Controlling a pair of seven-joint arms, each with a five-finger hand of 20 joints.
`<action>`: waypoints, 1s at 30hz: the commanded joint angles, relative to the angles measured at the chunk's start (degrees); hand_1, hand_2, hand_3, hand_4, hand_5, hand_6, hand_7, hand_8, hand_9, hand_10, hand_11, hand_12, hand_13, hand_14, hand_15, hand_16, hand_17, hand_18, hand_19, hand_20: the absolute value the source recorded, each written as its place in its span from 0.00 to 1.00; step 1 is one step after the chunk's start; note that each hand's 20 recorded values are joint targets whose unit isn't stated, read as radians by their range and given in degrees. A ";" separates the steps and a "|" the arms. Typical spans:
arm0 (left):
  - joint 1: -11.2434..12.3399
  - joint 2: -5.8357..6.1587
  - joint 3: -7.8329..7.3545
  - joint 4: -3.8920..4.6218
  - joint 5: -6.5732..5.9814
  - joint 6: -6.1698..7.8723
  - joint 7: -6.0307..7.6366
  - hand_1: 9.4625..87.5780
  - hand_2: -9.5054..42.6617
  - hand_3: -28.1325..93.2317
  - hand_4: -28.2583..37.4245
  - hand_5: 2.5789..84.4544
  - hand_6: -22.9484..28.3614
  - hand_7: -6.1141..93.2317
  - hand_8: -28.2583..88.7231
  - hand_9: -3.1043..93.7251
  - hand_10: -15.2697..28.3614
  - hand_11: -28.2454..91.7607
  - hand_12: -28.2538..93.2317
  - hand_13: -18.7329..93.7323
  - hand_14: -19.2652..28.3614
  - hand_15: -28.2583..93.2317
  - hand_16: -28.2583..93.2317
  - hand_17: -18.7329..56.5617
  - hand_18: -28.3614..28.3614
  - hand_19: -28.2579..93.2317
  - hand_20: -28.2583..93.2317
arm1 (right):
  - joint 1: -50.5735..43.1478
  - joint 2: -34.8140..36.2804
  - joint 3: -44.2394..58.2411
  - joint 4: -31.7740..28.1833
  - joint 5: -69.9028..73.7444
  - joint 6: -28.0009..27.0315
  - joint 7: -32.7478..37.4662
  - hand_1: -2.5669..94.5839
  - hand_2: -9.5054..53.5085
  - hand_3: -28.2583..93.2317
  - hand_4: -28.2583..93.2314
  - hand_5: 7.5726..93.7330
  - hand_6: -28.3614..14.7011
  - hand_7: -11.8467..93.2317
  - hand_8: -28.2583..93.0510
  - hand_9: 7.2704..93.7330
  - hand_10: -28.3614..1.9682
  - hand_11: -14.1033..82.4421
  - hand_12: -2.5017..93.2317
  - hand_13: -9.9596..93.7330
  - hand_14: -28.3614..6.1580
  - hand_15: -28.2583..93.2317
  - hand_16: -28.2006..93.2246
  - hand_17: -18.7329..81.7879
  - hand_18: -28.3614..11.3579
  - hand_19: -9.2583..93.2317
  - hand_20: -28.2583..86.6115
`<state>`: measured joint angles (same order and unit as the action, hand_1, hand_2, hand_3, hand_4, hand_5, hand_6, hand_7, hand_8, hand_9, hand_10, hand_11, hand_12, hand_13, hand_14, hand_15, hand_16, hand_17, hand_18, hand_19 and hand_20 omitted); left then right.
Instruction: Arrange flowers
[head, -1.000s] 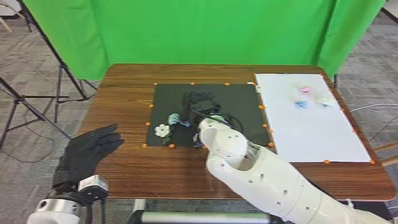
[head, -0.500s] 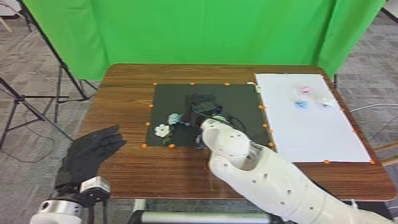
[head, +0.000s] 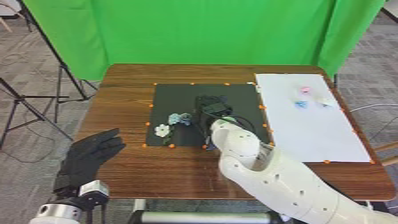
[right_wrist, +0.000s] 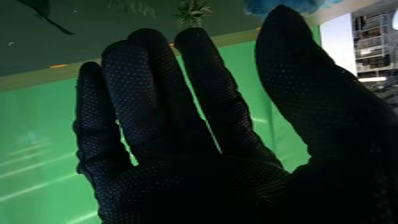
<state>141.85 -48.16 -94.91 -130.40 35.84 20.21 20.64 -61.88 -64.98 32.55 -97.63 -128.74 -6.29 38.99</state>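
Right hand (head: 213, 106) over black mat (head: 191, 92), fingers straight, spread; white flower (head: 162, 130), blue flowers (head: 174, 119) lie there. Left hand (head: 87, 156) near tabletop's (head: 126, 107) left edge, fingers extended.

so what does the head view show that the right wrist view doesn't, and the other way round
Head view: the left hand, the white flower, and the pink flower on the white sheet.

Right wrist view: the gaps between the straight fingers of the right hand, and what looks like shelving in the background.

Both: the right hand, the green backdrop, the dark mat and blue petals.
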 joint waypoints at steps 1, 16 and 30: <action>1.71 0.16 -0.68 -0.63 -0.66 0.88 0.75 0.24 0.32 0.89 0.19 0.59 0.76 0.21 0.16 0.47 0.90 0.58 0.30 0.45 1.00 0.77 0.11 0.12 0.88 0.73 0.33 | -1.68 -0.43 0.09 -1.96 -0.45 -1.35 0.04 0.41 0.00 0.95 0.00 0.57 0.43 0.33 0.12 0.50 0.16 0.60 0.22 0.51 0.21 0.88 0.35 0.28 0.00 0.84 0.40; 3.69 -0.10 -1.61 -1.32 -0.78 1.66 1.16 0.24 0.32 0.89 0.19 0.59 0.76 0.21 0.16 0.47 0.89 0.58 0.30 0.45 1.00 0.77 0.11 0.12 0.88 0.73 0.33 | -2.70 1.21 -0.90 -4.97 -0.17 -2.59 0.46 0.41 0.00 0.95 0.00 0.62 0.39 0.30 0.13 0.52 0.17 0.59 0.22 0.51 0.20 0.88 0.35 0.28 0.00 0.83 0.41; 4.79 -1.09 -2.59 -1.89 -0.11 1.77 0.45 0.24 0.32 0.89 0.19 0.59 0.76 0.21 0.16 0.48 0.90 0.58 0.30 0.45 1.00 0.77 0.11 0.12 0.88 0.73 0.33 | -4.20 2.65 -0.64 -6.74 0.58 -3.74 1.36 0.40 0.00 0.94 0.00 0.64 0.38 0.29 0.14 0.54 0.17 0.57 0.22 0.51 0.19 0.88 0.35 0.27 0.00 0.82 0.43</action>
<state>145.46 -48.60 -97.26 -131.69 35.35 21.51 21.68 -65.27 -63.01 31.51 -103.77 -128.37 -8.73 39.35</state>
